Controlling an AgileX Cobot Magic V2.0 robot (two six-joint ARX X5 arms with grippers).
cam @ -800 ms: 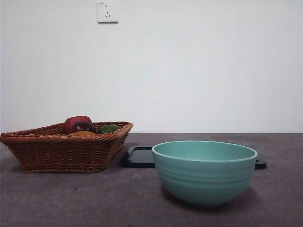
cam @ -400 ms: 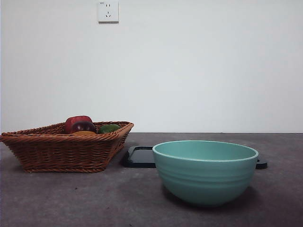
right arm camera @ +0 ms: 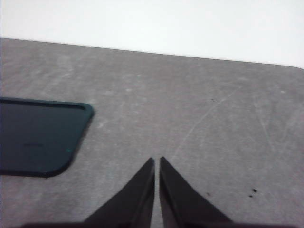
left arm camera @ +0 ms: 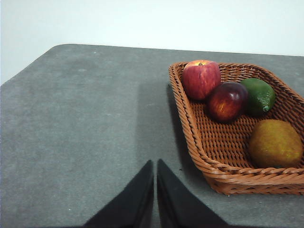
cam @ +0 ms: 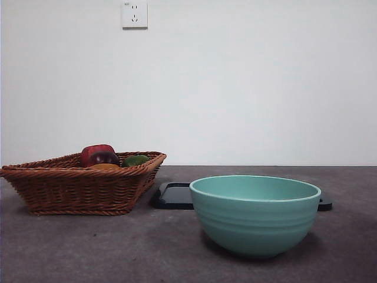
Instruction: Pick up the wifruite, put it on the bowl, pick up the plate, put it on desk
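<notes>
The wifruite (left arm camera: pixel 275 142), a dull orange-brown fruit, lies in the brown wicker basket (left arm camera: pixel 194 137); in the front view only its top (cam: pixel 105 167) shows over the basket rim. The teal-green bowl (cam: pixel 255 215) stands empty on the desk (cam: pixel 88 247) at the front right. A flat black plate (cam: pixel 174 196) lies behind the bowl and also shows in the right wrist view (right arm camera: pixel 38 135). My left gripper (left arm camera: pixel 155 164) is shut and empty above the desk beside the basket. My right gripper (right arm camera: pixel 156 161) is shut and empty above bare desk beside the plate. Neither arm shows in the front view.
The basket (cam: pixel 76 183) stands at the left and also holds a red apple (left arm camera: pixel 201 78), a red-and-dark-purple fruit (left arm camera: pixel 226 101) and a green fruit (left arm camera: pixel 259 96). A white wall with a socket (cam: pixel 134 14) is behind the desk.
</notes>
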